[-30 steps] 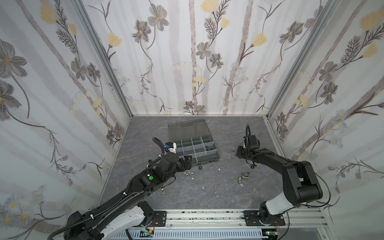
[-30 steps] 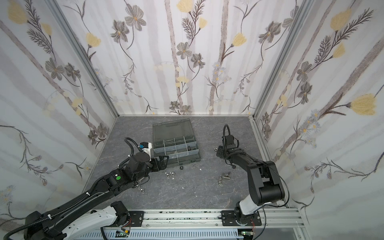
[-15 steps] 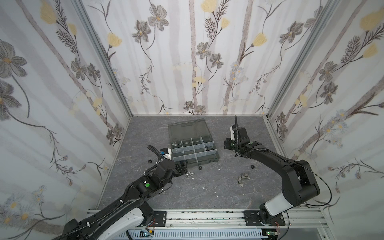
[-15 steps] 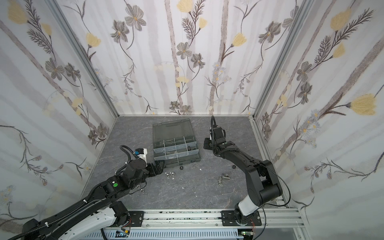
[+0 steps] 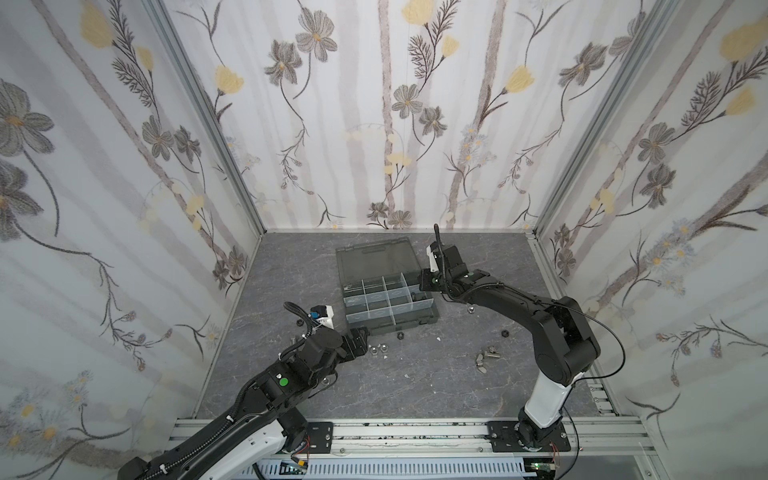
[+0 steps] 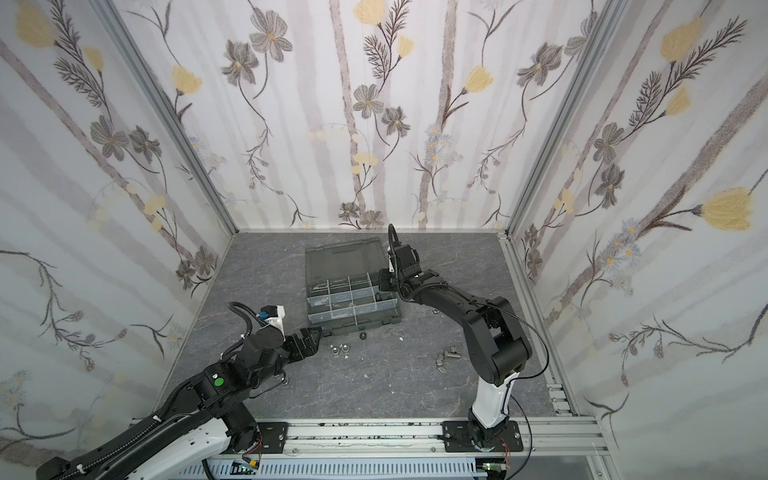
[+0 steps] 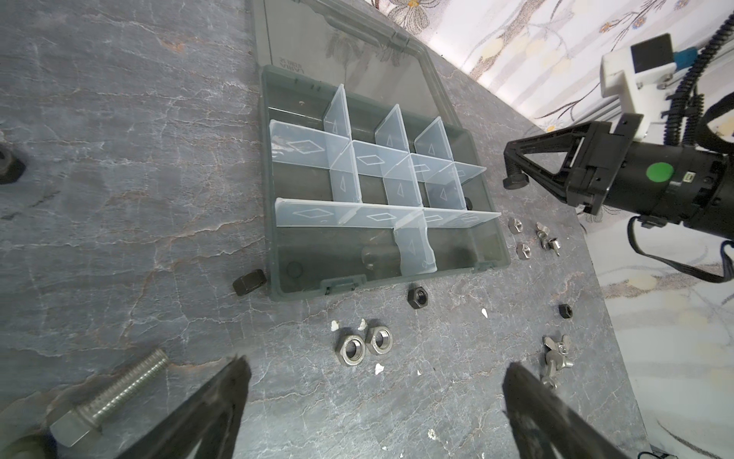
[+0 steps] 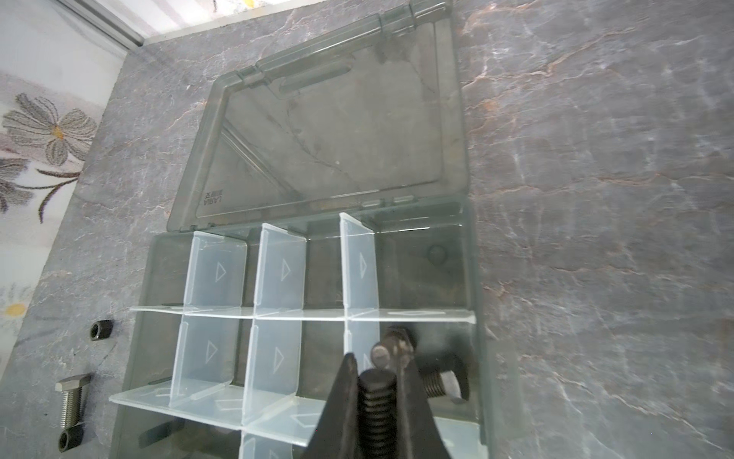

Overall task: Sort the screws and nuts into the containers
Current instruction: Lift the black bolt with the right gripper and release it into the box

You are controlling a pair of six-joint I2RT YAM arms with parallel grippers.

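The dark grey organizer box (image 5: 399, 328) (image 6: 357, 326) lies open at the middle of the table, its containers split by pale dividers (image 7: 381, 206). My right gripper (image 8: 377, 381) (image 5: 424, 286) hangs over the box's right-hand cells, shut on a black screw (image 8: 376, 405) (image 7: 515, 181). Under it, another screw (image 8: 441, 383) lies in a cell. My left gripper (image 7: 377, 371) (image 5: 361, 338) stands open and low in front of the box, nothing between its fingers. Two silver nuts (image 7: 363, 343) (image 5: 378, 350) lie just beyond its tips.
Loose on the table: a silver screw (image 7: 107, 401) beside the left finger, black nuts (image 7: 418, 298) (image 7: 249, 281) along the box's front wall, silver wing nuts (image 7: 558, 353) and a small black nut (image 7: 564, 310) to the right. The smoky lid (image 8: 337, 131) lies flat behind the box.
My right gripper has carried the black screw leftward from the table's right side to above the box's right-hand cells. My left gripper has drawn back a little from the box, still open.
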